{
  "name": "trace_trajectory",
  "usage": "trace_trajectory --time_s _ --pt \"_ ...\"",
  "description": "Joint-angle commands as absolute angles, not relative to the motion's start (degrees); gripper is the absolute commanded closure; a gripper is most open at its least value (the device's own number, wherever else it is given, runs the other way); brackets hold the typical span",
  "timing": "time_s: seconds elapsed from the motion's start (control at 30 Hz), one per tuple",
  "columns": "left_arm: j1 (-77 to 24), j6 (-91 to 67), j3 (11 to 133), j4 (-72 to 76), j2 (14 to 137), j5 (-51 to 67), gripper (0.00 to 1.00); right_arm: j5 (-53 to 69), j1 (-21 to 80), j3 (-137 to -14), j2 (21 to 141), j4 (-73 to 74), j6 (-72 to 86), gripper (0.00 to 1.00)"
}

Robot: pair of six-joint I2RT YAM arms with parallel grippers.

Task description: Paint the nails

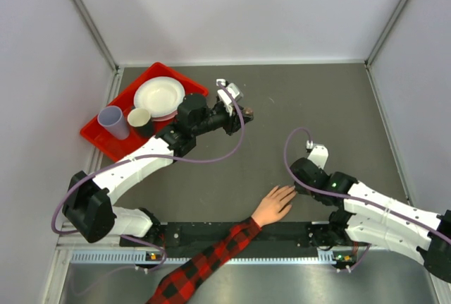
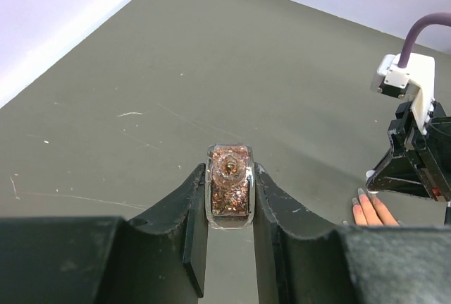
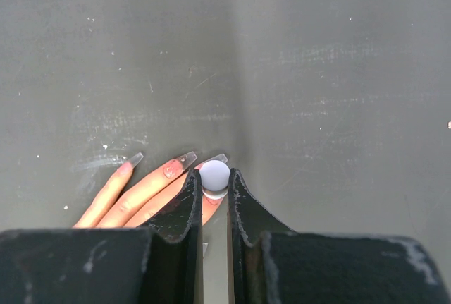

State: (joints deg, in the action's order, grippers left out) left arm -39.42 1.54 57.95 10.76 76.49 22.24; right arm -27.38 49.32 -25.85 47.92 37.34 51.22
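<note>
My right gripper, pinched on a white round brush cap, hangs just over the long pale nails pointing toward its fingers; the farther left gripper clamps a copper-glitter bottle.

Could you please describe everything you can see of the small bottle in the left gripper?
The bottle is small, squarish and clear, glass by its look, filled with coppery glitter polish. Its cap is off, the round open neck facing the wrist camera. The left gripper clamps its sides, seemingly held clear of the grey table.
</note>
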Motion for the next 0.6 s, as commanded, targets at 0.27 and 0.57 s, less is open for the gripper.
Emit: trace_trajectory --time_s 0.27,0.57 --pt "-39.02 0.88 58.89 14.68 76.47 23.38 1.0 -30.06 48.6 -27.07 46.06 39.55 52.74 1.0" --pt "-39.02 0.62 58.97 14.77 76.46 23.55 1.0 -29.71 48.6 -26.63 47.72 37.62 52.21 1.0"
